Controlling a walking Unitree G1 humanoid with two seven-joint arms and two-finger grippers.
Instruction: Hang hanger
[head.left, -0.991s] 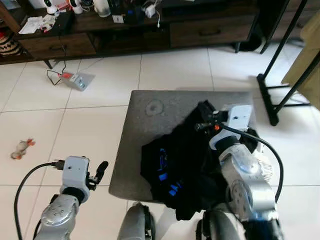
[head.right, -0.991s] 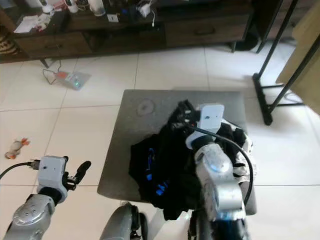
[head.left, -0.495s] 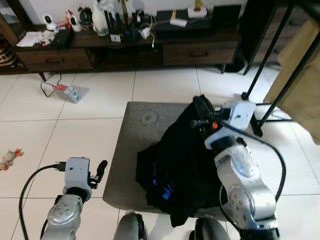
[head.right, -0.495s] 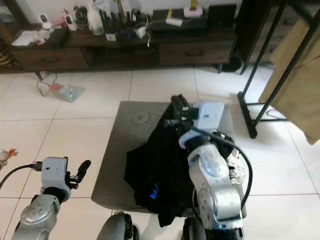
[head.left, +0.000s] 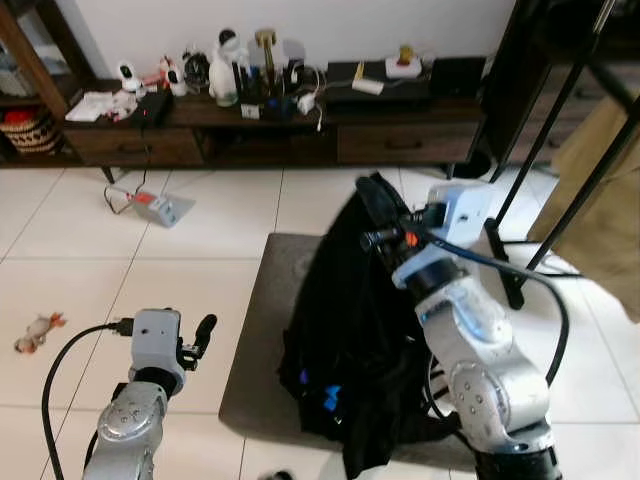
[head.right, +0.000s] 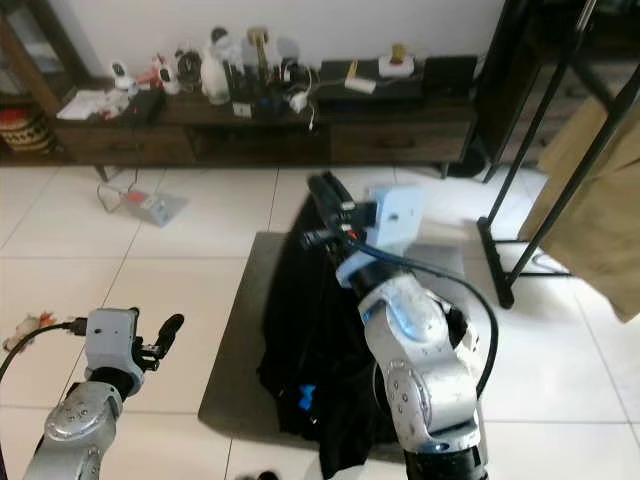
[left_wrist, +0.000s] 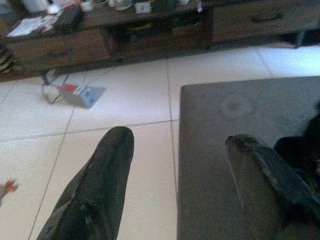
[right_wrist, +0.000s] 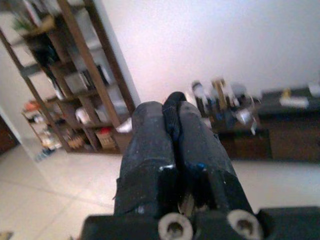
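My right gripper (head.left: 373, 192) is raised above the grey ottoman (head.left: 252, 372) and is shut. A fold of black cloth is pinched between its fingertips. A black garment (head.left: 350, 340) with small blue marks hangs from it in a long drape, its lower end resting on the ottoman. No hanger can be seen. My left gripper (head.left: 205, 330) sits low at the left, open and holding nothing; in the left wrist view its fingers (left_wrist: 107, 165) frame the ottoman's edge (left_wrist: 210, 150).
A black clothes rack (head.left: 565, 120) with a beige garment (head.left: 600, 200) stands at the right. A dark wooden console (head.left: 290, 135) with bottles and cables runs along the back wall. A power strip (head.left: 150, 205) and a small toy (head.left: 38, 330) lie on the white tiles.
My right arm has lifted the black garment off the ottoman, so it now hangs upright. The camera has tilted up towards the wall. The left arm has risen a little.
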